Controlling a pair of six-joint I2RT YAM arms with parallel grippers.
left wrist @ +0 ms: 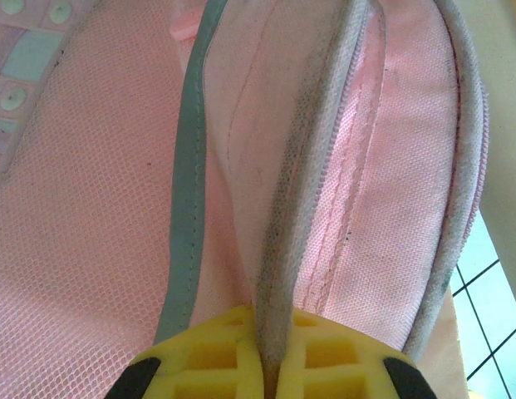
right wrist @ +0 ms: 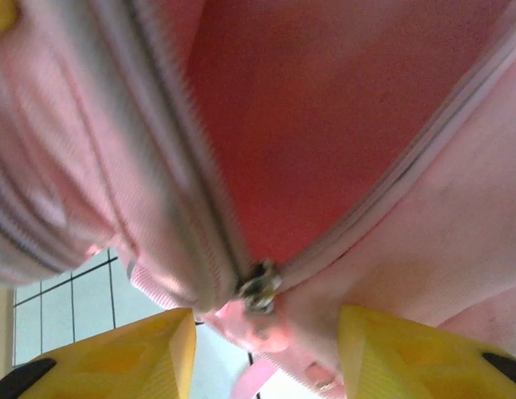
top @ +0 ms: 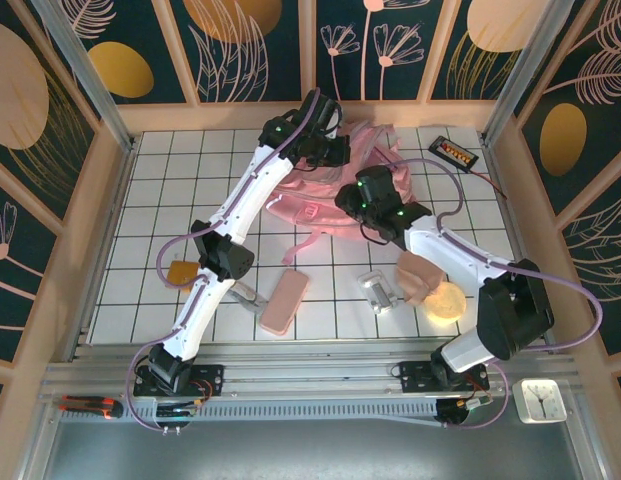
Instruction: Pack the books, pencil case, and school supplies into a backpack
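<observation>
The backpack (top: 310,195) lies slumped on the gridded table (top: 160,200), with both arms reaching onto it.

The overhead view gives the layout but hides both sets of fingers under the wrists. The left wrist camera shows the left gripper (left wrist: 270,370) at the backpack's far edge, its yellow fingers pressed together on a strip of grey piping (left wrist: 303,191) that runs up across pink fabric. The right wrist camera shows the right gripper (right wrist: 266,357) near the backpack's middle. Its fingers stand apart and hold nothing, and a metal zip slider (right wrist: 258,287) sits just above the gap, where two zip tracks meet around the darker pink inside.

From above, the pencil case (top: 283,302) lies on the near side of the backpack, well apart from it. The silver clip pieces (top: 378,291) lie near and to the right. The orange-brown pad (top: 183,270) sits to the near left, partly behind the left arm. A black slab (top: 453,152) lies just beyond the backpack's far right corner.
</observation>
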